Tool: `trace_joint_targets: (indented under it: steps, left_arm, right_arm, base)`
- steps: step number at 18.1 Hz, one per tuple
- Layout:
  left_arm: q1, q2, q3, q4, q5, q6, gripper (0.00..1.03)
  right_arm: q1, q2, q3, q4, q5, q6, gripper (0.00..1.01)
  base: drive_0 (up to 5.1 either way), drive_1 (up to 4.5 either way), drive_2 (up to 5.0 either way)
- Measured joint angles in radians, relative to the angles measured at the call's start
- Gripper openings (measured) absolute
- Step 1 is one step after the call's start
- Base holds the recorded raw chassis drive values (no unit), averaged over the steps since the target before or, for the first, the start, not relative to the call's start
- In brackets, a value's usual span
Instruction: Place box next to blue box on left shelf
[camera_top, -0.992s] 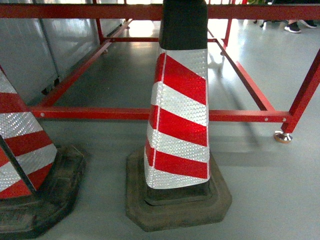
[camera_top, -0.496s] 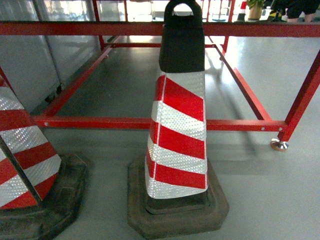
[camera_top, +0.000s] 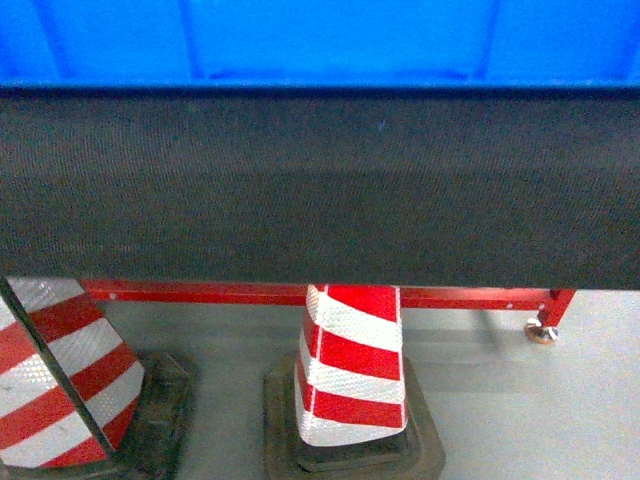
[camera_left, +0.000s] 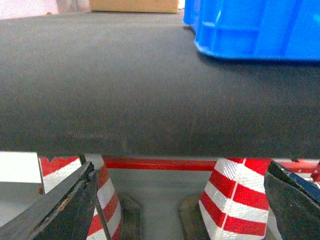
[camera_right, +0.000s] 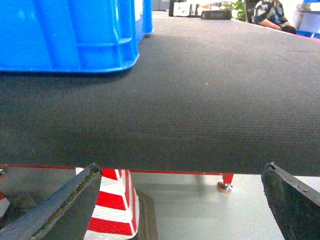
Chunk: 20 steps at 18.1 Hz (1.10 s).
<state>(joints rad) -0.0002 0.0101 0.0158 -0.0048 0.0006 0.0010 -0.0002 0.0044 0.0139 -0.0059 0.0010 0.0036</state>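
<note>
The blue box (camera_top: 320, 40) stands on a black fabric-covered shelf surface (camera_top: 320, 190) that fills most of the head view. It sits at the upper right in the left wrist view (camera_left: 260, 27) and at the upper left in the right wrist view (camera_right: 65, 35). A tan cardboard box (camera_left: 134, 6) stands at the far edge of the surface, apart from the blue one. My left gripper (camera_left: 180, 200) and right gripper (camera_right: 180, 200) hang below the surface's front edge. Both are open and hold nothing.
Two red-and-white traffic cones (camera_top: 350, 370) (camera_top: 60, 380) stand on the grey floor under the surface. A red metal frame bar (camera_top: 200, 292) runs behind them, with a foot (camera_top: 542, 330) at the right. A seated person (camera_right: 270, 12) is beyond the far side.
The head view has risen: before it showed only the cones, red frame and floor. Now the black surface's edge and the blue box fill its upper part.
</note>
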Motion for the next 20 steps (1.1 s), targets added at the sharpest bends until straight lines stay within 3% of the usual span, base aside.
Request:
trace_joint_targets:
  steps: [20]
  left_arm:
    - [0.000, 0.000, 0.000, 0.004, 0.001, 0.000, 0.98]
  right_arm:
    - [0.000, 0.000, 0.000, 0.002, -0.002, -0.002, 0.98]
  base:
    - [0.0, 0.00, 0.0]
